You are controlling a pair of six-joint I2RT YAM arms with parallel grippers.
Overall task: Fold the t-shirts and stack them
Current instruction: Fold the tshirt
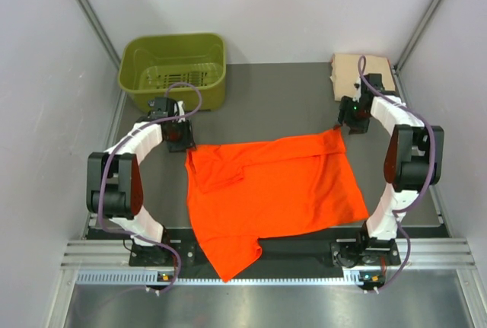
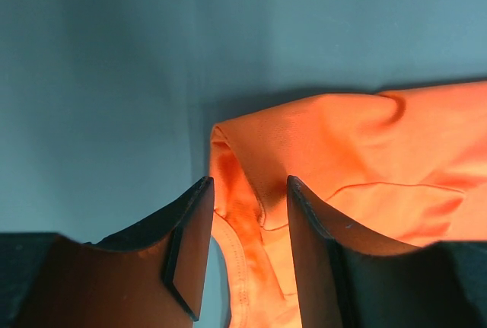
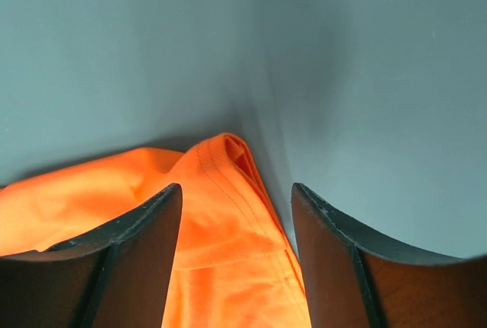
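A bright orange t-shirt [image 1: 274, 183] lies spread on the dark table, with one sleeve reaching toward the near edge. My left gripper [image 1: 180, 139] is at its far left corner. In the left wrist view the jaws [image 2: 249, 179] stand open astride a folded edge of orange cloth [image 2: 358, 145], with a strip of table showing beside the cloth. My right gripper [image 1: 350, 121] is at the far right corner. It [image 3: 237, 186] is open too, and the hemmed corner [image 3: 221, 214] lies loose between the fingers. A pale peach-tan t-shirt [image 1: 351, 73] lies folded at the back right.
An olive-green plastic basket [image 1: 175, 69] stands at the back left, just behind the left gripper. White walls close in both sides and the back. A metal rail [image 1: 251, 267] runs along the near edge by the arm bases.
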